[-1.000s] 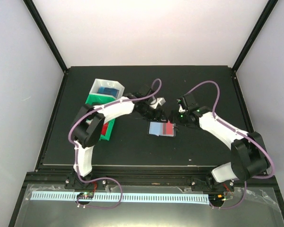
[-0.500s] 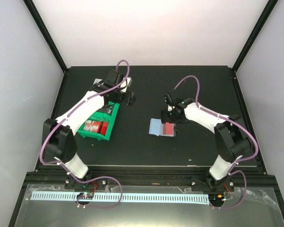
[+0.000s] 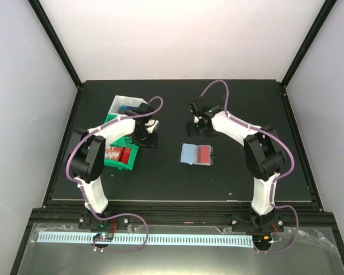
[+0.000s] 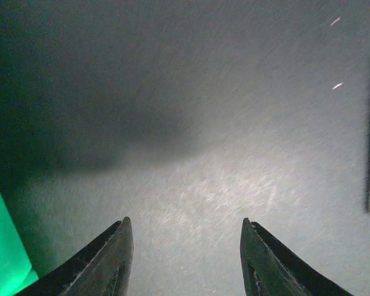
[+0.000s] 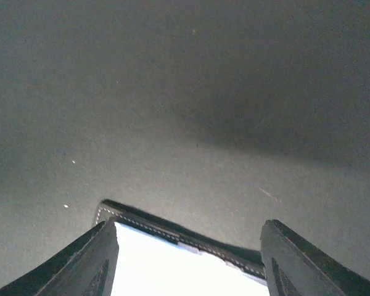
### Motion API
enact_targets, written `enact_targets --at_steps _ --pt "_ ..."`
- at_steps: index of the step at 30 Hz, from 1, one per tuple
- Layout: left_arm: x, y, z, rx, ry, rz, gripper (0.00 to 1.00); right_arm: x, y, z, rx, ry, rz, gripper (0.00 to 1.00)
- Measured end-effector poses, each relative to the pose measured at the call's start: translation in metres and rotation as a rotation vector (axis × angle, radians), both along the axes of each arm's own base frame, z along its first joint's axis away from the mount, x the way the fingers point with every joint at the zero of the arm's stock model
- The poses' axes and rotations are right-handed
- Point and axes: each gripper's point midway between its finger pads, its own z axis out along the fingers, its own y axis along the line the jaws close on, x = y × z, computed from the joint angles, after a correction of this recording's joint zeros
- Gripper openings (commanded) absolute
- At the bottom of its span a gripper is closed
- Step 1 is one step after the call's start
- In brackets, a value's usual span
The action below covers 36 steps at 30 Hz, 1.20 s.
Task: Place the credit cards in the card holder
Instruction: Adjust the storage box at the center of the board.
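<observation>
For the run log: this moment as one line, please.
left tool open, empty | right tool open, empty | card holder open

card holder (image 5: 172, 265) cropped below — interior seemingly overexposed

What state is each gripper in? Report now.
Left gripper: open, holding nothing.
Right gripper: open, holding nothing.

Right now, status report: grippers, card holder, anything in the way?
Left gripper open, by green tray. Right gripper open, just beyond card holder. Holder open, red card on it. Nothing blocking.
</observation>
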Motion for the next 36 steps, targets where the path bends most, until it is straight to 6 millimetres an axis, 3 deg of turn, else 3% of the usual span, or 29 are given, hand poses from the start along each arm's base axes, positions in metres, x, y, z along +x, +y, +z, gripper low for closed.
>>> enact_targets --at_steps 7,14,16,19,24,26,30,33,36 --pt "-0.036 0.046 -0.024 0.132 0.101 0.123 0.57 0.018 0.011 0.003 0.007 -0.017 0.010 0.65" --pt "-0.049 0.098 -0.013 0.187 0.079 0.309 0.59 0.019 0.011 -0.001 -0.002 -0.007 0.014 0.65" --pt "-0.042 0.102 -0.003 0.162 0.040 0.322 0.62 0.019 0.011 -0.001 -0.002 -0.007 0.014 0.65" --pt "-0.027 0.090 0.014 0.094 -0.016 0.288 0.70 0.018 0.011 -0.001 -0.002 -0.006 0.014 0.65" --pt "0.025 0.074 0.057 0.041 -0.162 0.233 0.77 0.018 0.011 -0.002 -0.003 -0.005 0.015 0.65" --pt "0.046 0.073 0.063 0.059 -0.200 0.228 0.77 0.018 0.011 -0.002 -0.004 -0.005 0.016 0.65" --pt "0.070 0.077 0.036 0.116 -0.172 0.221 0.78 0.018 0.011 -0.002 -0.006 -0.005 0.016 0.66" --pt "0.066 0.080 0.006 0.158 -0.102 0.202 0.78 0.018 0.010 -0.002 -0.009 -0.006 0.015 0.66" --pt "0.065 0.084 -0.010 0.185 -0.069 0.187 0.77 0.018 0.010 -0.002 -0.012 -0.007 0.013 0.66"
